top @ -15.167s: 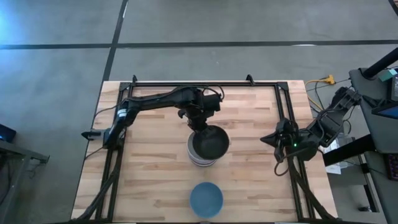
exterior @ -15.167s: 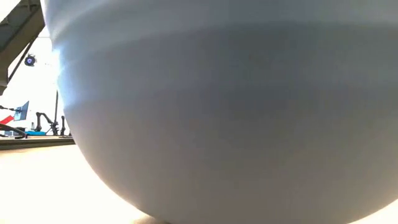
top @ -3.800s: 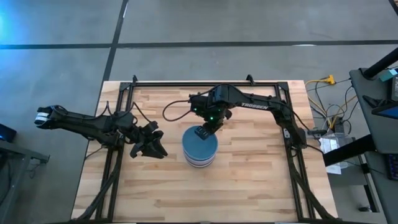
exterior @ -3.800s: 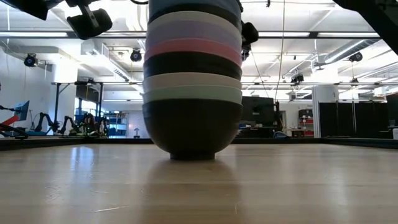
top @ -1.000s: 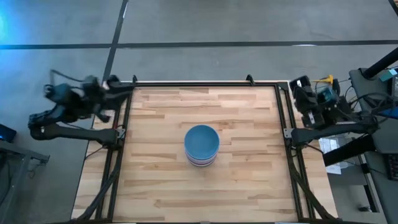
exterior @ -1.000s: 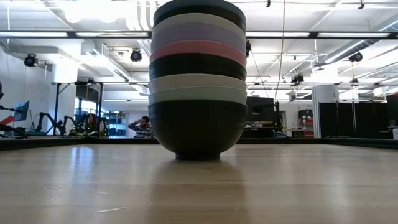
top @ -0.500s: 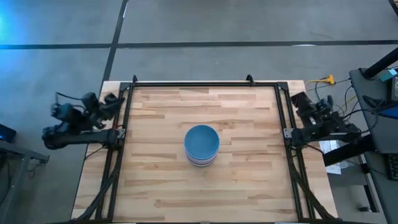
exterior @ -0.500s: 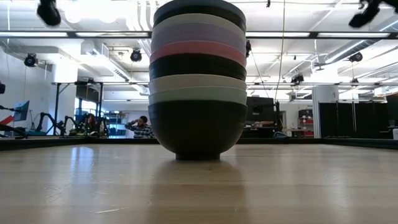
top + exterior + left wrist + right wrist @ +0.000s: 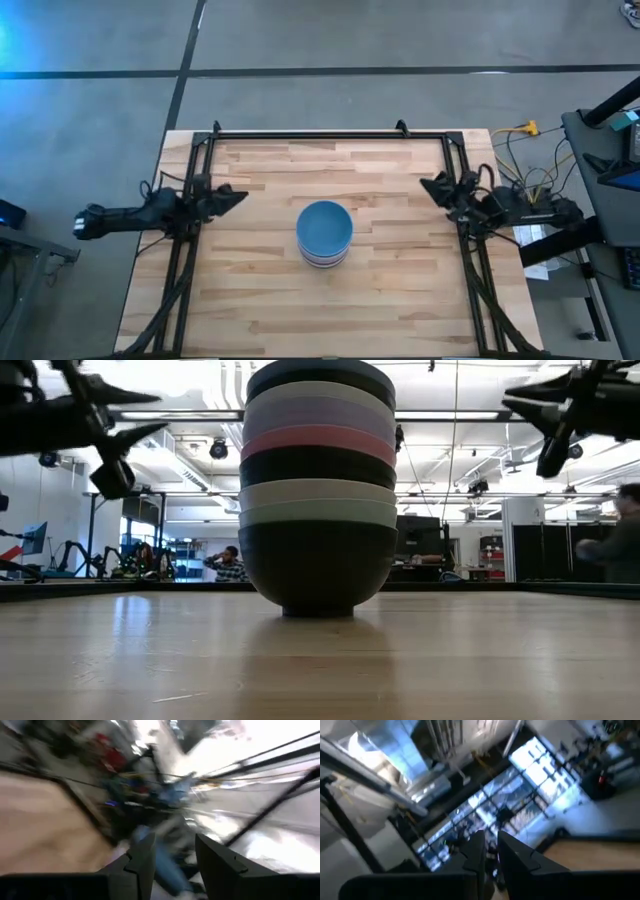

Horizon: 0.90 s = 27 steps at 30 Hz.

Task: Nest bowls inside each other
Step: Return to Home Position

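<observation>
1. You have one stack of bowls [image 9: 323, 238], nine in all. It stands mid-desk [image 9: 400, 290], about halfway between the left and right edges.
2. Count from the top:
   - blue bowl [image 9: 323, 227], seen only from above
   - top black bowl [image 9: 320, 370]
   - upper white bowl [image 9: 320, 392]
   - lavender bowl [image 9: 320, 414]
   - pink bowl [image 9: 318, 438]
   - middle black bowl [image 9: 318, 465]
   - lower white bowl [image 9: 318, 490]
   - green bowl [image 9: 318, 513]
   - bottom black bowl [image 9: 315, 565], sitting on the wood
3. Tally: three black, two white, and one each of blue, lavender, pink and green. All are nested and the stack is upright.
4. Your left gripper [image 9: 232, 195] is at the desk's left edge, held up clear of the wood. Its arm stretches out low past that edge. The tips point in toward the stack, well apart from it. The fingers [image 9: 142, 857] stand apart with nothing between them.
5. Your right gripper [image 9: 430, 186] mirrors it at the right edge, also raised with its tips pointing inward, well apart from the stack. A slim gap shows between its fingers [image 9: 517, 855], and it holds nothing.
6. There are two people in the room beyond the far edge: one far back [image 9: 230, 563] and one blurred [image 9: 615, 545].
</observation>
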Available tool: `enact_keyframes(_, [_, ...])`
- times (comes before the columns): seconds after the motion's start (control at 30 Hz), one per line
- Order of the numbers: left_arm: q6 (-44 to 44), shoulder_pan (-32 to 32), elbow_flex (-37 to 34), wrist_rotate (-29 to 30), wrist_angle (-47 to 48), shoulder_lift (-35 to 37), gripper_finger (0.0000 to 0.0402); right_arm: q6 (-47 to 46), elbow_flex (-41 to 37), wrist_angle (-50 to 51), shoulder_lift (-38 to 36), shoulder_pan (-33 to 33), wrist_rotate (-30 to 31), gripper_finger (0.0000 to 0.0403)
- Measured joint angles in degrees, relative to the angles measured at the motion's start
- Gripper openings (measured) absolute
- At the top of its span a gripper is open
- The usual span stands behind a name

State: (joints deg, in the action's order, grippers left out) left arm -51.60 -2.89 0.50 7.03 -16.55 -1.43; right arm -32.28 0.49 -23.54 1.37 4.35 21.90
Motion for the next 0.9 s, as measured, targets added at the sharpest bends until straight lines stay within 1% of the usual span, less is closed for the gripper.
enact_keyframes(0.03, [-1.75,0.1,0.07,-1.36,1.01,0.09,0.0122,-1.21,0.0,1.96,-0.09,0.02,-1.33,0.0047])
enact_keyframes(0.13, [-3.59,0.6,0.07,-7.88,8.86,-0.15,0.0122,-3.91,0.0,6.66,-0.21,0.01,-5.2,0.0047])
enact_keyframes(0.17, [-3.59,0.73,0.02,-9.55,8.51,-0.33,0.0122,-4.49,0.03,8.11,-0.1,0.12,-5.87,0.0047])
enact_keyframes(0.2, [-3.64,0.74,-0.01,-10.46,9.13,-0.43,0.0122,-4.75,0.04,10.18,-0.07,0.12,-6.28,0.0047])
enact_keyframes(0.27, [-3.65,0.74,-0.01,-11.93,14.4,-0.58,0.0122,-4.83,0.02,15.01,-0.08,0.12,-6.45,0.0047])
enact_keyframes(0.3, [-3.24,0.76,-0.01,-12.77,14.82,-0.74,0.0122,-4.93,0.02,17.35,-0.05,0.12,-6.43,0.0047])
enact_keyframes(0.37, [0.39,0.76,0.01,-14.27,14.53,-2.29,0.0122,-3.53,0.09,21.39,0.13,0.12,-6.53,0.0047])
enact_keyframes(0.5, [7.58,0.76,-0.01,-16.21,14.1,-5.64,0.0122,1.82,0.33,21.53,2.17,0.12,-6.96,0.0047])
enact_keyframes(0.63, [8.48,0.76,-0.01,-23.01,13.45,-8.54,0.0122,2.61,0.35,21.7,3.42,0.12,-6.88,0.0047])
enact_keyframes(0.77, [9.06,0.8,-0.03,-23.5,13.48,-10.71,0.0122,2.56,0.35,21.67,4.1,0.12,-6.89,0.0047])
enact_keyframes(0.83, [13.6,0.78,-0.06,-22.44,13.55,-11.99,0.0122,2.56,0.35,21.65,4.08,0.12,-6.87,0.0047])
enact_keyframes(0.9, [20.25,0.77,-0.08,-20.9,13.72,-13.32,0.0122,2.56,0.35,21.67,4.05,0.12,-6.87,0.0047])
